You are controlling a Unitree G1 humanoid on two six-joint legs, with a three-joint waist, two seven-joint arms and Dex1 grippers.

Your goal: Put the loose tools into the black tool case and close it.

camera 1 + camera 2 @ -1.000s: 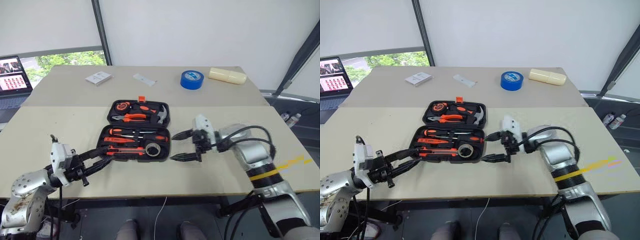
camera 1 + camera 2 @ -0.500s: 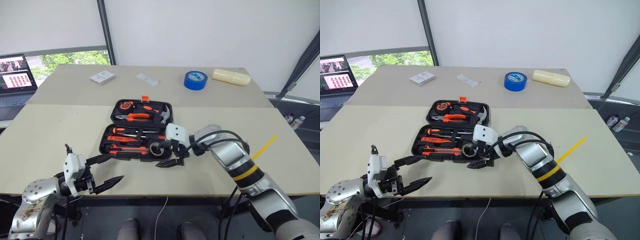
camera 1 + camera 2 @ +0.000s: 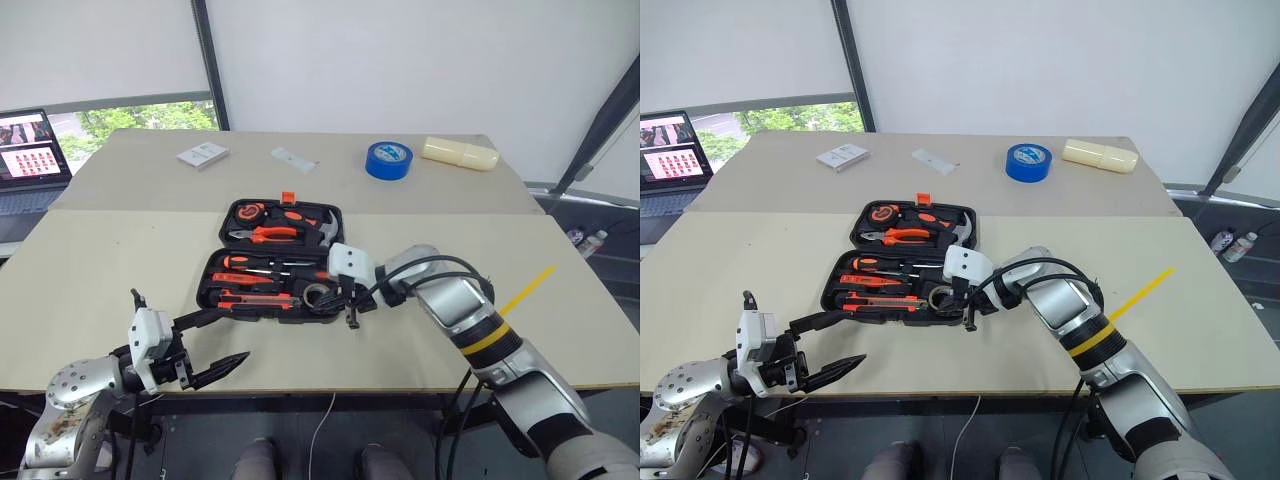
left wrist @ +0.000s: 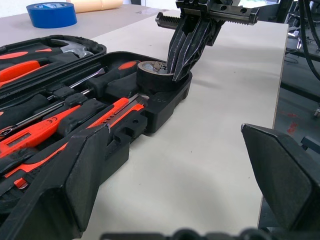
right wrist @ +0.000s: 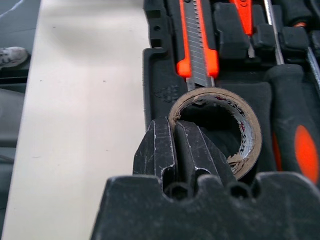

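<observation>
The black tool case (image 3: pixel 214 285) lies open on the table. Its near half holds black-and-orange screwdrivers (image 3: pixel 270 266), the orange-black utility knife (image 5: pixel 197 45) and the dark grey tape roll (image 5: pixel 243 131) at the near right corner. My right gripper (image 5: pixel 177 145) comes down from the right and is shut on the roll's wall, one finger inside the ring and one outside. Over the table's front edge, left of the case and apart from it, my left gripper (image 3: pixel 226 338) stands open with nothing between its fingers (image 4: pixel 75 185).
Orange-handled pliers (image 3: pixel 268 235) and a hammer (image 3: pixel 322 229) lie in the case's far half. At the back of the table are a big blue tape roll (image 3: pixel 386 159), a cream cylinder (image 3: pixel 459 152) and a white box (image 3: pixel 202 155); a laptop (image 3: pixel 30 150) stands off the table, beyond its left edge.
My right gripper went left from beside the case onto the tape roll and shut on it. My left gripper drew back from the case's near left corner and opened wide.
</observation>
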